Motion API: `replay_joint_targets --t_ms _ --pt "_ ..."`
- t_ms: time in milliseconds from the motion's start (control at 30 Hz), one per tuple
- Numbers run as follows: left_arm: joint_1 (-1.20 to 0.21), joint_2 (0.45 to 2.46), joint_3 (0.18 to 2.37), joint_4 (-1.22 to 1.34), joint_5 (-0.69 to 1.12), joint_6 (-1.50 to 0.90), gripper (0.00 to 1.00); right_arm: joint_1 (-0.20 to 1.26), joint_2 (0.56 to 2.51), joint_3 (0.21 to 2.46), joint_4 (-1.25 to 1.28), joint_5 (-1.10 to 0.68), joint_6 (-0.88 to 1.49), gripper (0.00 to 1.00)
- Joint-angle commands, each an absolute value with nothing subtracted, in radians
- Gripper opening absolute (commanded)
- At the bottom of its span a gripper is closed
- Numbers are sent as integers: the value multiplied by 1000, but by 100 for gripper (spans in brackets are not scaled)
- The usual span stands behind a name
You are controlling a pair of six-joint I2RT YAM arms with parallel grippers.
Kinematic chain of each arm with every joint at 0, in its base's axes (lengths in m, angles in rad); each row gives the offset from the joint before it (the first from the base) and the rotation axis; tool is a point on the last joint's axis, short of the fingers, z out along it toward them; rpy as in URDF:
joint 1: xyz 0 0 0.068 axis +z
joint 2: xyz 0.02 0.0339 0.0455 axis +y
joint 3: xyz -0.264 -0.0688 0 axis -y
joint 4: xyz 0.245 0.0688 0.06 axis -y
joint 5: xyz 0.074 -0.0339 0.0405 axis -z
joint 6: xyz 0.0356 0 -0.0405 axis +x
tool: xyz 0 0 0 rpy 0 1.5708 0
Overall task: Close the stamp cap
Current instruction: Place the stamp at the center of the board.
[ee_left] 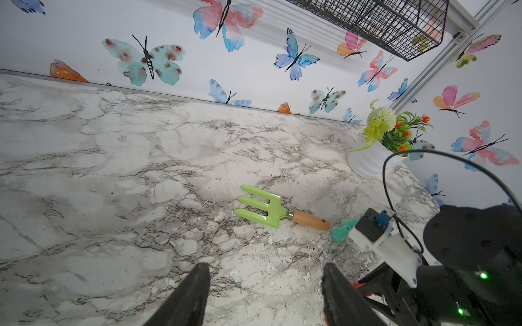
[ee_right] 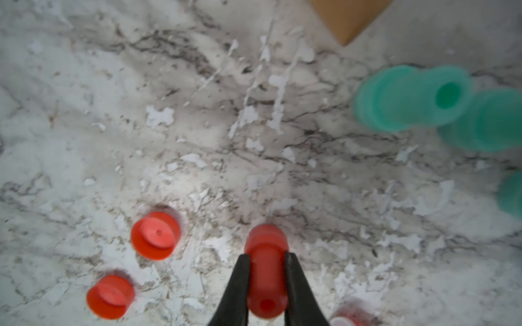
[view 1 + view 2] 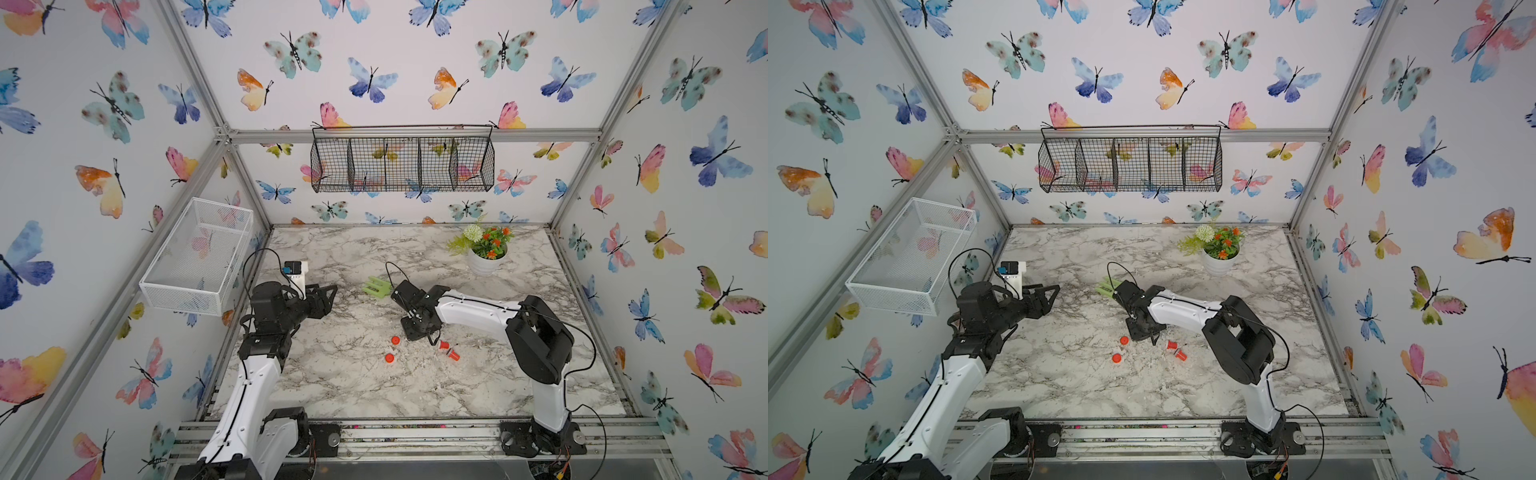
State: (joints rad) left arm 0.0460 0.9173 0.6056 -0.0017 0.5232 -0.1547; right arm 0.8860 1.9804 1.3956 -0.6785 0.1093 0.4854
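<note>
Pinching a red stamp (image 2: pixel 267 271), the right gripper (image 2: pixel 267 255) holds it lengthwise along its fingers (image 2: pixel 237 282), hollow end camera-ward; a red cap (image 3: pixel 395 340) lies at 9 o'clock; left gripper (image 1: pixel 264 272) half-spread, empty.

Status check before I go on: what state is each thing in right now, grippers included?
Right gripper: shut on red stamp.
Red stamp: clamped, held upright.
Second red stamp: lying loose on table.
Red caps: loose on table, not fitted.
Left gripper: open, empty.
Teal stamps: standing upright, too blurred to tell more.
Garden fork: lying flat.
Potted plant: upright.
</note>
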Motion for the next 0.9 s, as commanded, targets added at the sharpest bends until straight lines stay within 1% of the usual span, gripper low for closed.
replay_joint_targets --t_ms 0,133,233,333,633,867 --pt "52 917 621 2 547 -150 65 837 2006 1352 -707 138 441 16" --pt "53 923 624 2 550 -152 65 783 1989 1317 -696 145 423 18" --pt "53 923 624 2 549 -152 65 751 1970 1302 -683 144 423 22" --pt "52 926 625 3 551 -152 65 749 1977 1326 -680 119 422 26" --pt "53 927 625 2 548 -149 65 749 1986 1396 -677 71 427 40" --pt "52 927 625 2 548 -150 65 749 1978 1453 -718 78 421 46"
